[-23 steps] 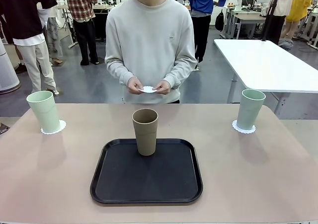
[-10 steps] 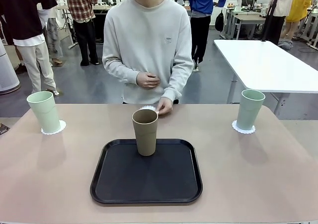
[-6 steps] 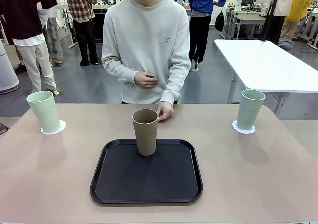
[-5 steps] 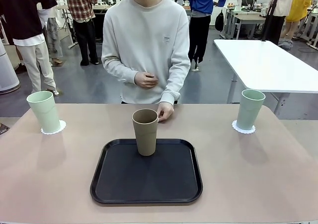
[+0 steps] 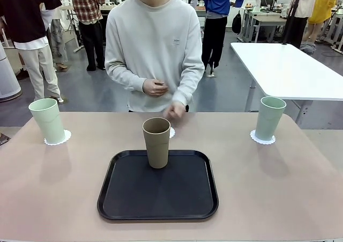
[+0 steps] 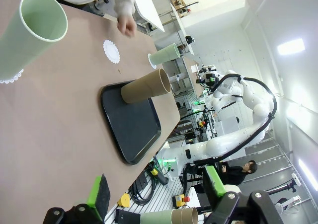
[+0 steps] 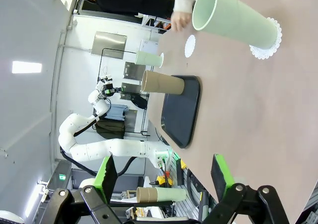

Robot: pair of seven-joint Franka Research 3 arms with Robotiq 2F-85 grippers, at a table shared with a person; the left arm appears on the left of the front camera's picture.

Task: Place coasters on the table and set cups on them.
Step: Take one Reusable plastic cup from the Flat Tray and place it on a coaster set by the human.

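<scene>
The beige-pink table [image 5: 278, 177] stood in a busy workshop, with a person at its far edge. A mint cup [image 5: 47, 120] sat on its coaster [image 5: 65, 137] near the far left corner, and a second mint cup [image 5: 269, 117] sat on a coaster [image 5: 262, 140] near the far right corner. The tan cup [image 5: 156, 143] stood upright at the far side of the black tray [image 5: 161, 193]. The third coaster [image 5: 171, 132] lay just behind it, towards the middle of the far edge. The left gripper [image 6: 156, 191] and right gripper [image 7: 164, 173] both had their fingers apart and held nothing. The step left was probably seating the tan cup on that free disc. It would go best with a grip around the cup's wall, a lift clear of the tray's rim, and a straight, centred descent so the light paper does not slide. Half a second earlier the person's hand [image 5: 174, 111] was pressing the disc down; now it had lifted off the table.
</scene>
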